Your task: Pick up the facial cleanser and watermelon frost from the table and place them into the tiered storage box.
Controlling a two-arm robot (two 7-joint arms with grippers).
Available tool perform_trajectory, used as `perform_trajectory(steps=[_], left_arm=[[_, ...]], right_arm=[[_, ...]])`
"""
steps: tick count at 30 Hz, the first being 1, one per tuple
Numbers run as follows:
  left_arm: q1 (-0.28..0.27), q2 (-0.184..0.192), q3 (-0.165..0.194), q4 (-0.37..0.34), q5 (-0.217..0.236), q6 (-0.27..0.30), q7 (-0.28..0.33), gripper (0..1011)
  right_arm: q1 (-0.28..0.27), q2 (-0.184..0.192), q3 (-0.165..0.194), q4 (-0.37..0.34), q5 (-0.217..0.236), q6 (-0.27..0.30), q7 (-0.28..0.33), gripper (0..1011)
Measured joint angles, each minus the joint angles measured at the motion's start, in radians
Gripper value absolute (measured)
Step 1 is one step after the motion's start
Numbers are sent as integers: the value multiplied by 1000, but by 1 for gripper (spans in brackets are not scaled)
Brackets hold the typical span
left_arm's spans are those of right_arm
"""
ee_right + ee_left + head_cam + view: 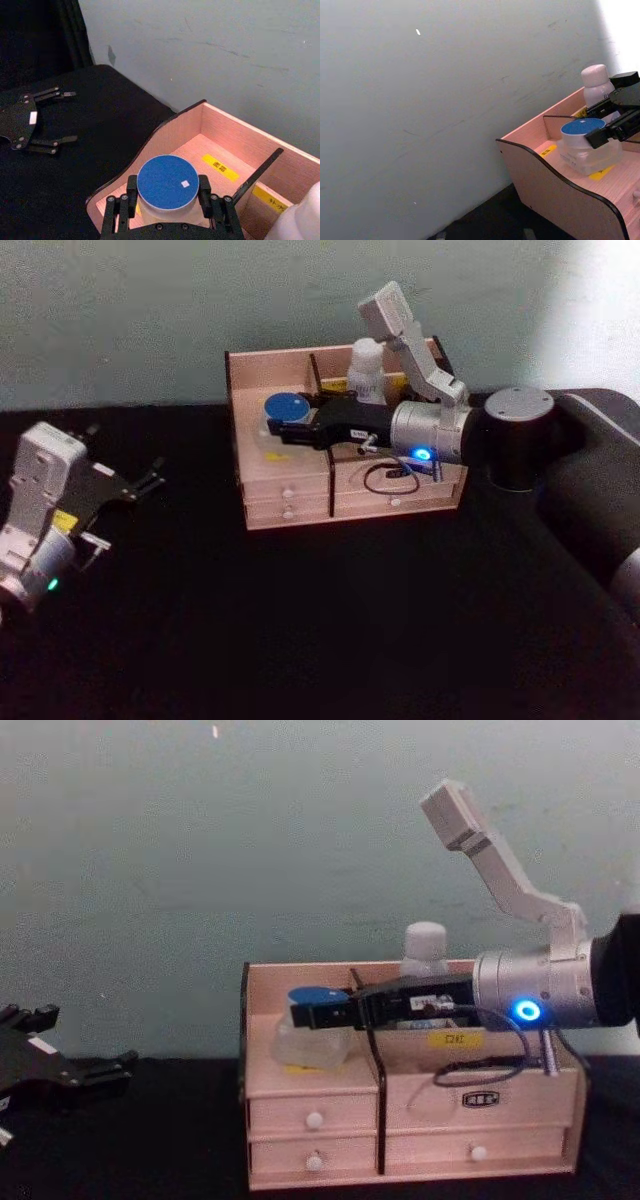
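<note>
Black table [320, 640], foreground of the head view, bare cloth across the lower frame. Right gripper [282, 432]: centre of the head view, reaching leftward over the box [300, 502] from the right edge; black fingers [131, 187] clamped on either side of a jar [167, 184]. Jar: blue round lid, pale translucent body, standing in the box's left upper compartment, base on the compartment floor next to a yellow label [601, 173]; which task product it is cannot be told. White bottle [368, 368]: upright in the rear middle compartment, just behind the gripper's body, white cap; in the chest view it rises above the arm, upper centre [424, 950]. Box: pale pink-beige wood, dark edges, stepped side wall, dark divider down the middle, two rows of white-knobbed drawers [315, 1120] along its front; sits against the wall at centre of frame. Left gripper [135, 483]: lower left of the head view, well apart from the box, over the table, fingers spread and holding nothing.
</note>
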Motion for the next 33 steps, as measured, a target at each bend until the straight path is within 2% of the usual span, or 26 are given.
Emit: perform_trajectory(steps=[18, 23, 28, 33], left_arm=[[0, 0, 0, 0, 0, 0, 0, 1001], [0, 0, 0, 0, 0, 0, 0, 1001], [0, 0, 0, 0, 0, 0, 0, 1001], [0, 0, 0, 0, 0, 0, 0, 1001]], right_arm=[[-1, 1, -2, -1, 0, 0, 0, 730], [-1, 1, -2, -1, 0, 1, 1, 826], [-1, 2, -2, -1, -1, 1, 1, 984], [-1, 2, -2, -1, -1, 1, 1, 1003]])
